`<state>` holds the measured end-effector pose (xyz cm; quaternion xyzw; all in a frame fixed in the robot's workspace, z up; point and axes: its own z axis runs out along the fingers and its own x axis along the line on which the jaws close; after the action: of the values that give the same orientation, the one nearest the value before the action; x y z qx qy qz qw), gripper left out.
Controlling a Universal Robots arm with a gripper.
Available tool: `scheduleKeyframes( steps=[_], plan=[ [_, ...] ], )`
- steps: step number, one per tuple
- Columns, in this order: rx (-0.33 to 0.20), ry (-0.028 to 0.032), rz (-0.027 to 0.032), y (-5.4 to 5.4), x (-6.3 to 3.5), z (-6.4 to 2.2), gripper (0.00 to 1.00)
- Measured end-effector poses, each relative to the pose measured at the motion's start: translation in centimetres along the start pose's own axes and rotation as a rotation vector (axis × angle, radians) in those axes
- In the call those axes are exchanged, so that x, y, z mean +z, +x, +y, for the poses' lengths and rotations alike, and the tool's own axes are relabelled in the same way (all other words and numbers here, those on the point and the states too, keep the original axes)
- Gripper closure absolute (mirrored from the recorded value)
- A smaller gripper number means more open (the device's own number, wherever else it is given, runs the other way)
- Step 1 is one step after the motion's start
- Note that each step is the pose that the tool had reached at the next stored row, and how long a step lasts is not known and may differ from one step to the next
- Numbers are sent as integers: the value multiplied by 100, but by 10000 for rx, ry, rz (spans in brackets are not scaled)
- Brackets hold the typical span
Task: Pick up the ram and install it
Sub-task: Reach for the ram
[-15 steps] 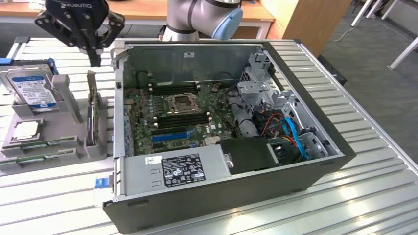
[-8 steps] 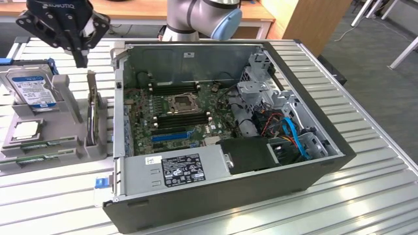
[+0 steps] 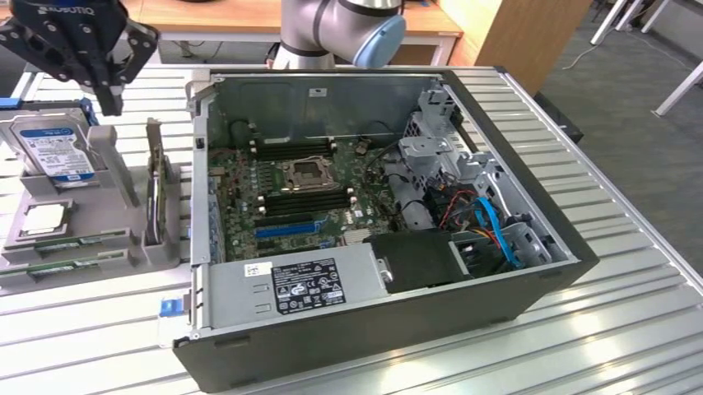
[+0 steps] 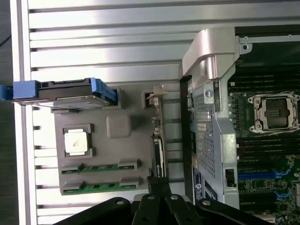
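Exterior view, nearest first. At six o'clock, the open computer case (image 3: 384, 337), side panel off, laid flat on the slatted tabletop (image 3: 615, 329), presumably so the motherboard (image 3: 296, 193) faces up for a straight drop-in.

Over at eight o'clock, in the grey holder (image 3: 141, 255), the ram (image 3: 68, 244): lying in its own groove, beside a second stick (image 3: 55, 268), untouched. Grooved, most likely, to keep each stick at a known spot for a clean pinch.

Just beyond, the processor chip (image 3: 44, 218) in a square pocket. Then the hard drive (image 3: 55, 152), propped up at ten o'clock, label to the camera.

Above the drive's far end, at eleven o'clock, the pincer (image 3: 110, 105): fingers pressed together, gripping nothing, well apart from the ram. Farthest back, at twelve o'clock, the arm base (image 3: 329, 33).

Inside the case, dark memory slots (image 3: 308, 202) either side of the socket (image 3: 308, 174).

Same story in the wrist view: closed pincer (image 4: 158, 183), green ram (image 4: 101, 167) seated in the holder.
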<state>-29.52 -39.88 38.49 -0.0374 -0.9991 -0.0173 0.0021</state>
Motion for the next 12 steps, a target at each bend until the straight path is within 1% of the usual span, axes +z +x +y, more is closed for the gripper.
scheduleKeyframes(
  steps=[6, 12],
  plan=[
    [3, 4, 53, 168, 10, -13, 90],
    [4, 5, 81, 352, 18, -27, 90]
  ],
)
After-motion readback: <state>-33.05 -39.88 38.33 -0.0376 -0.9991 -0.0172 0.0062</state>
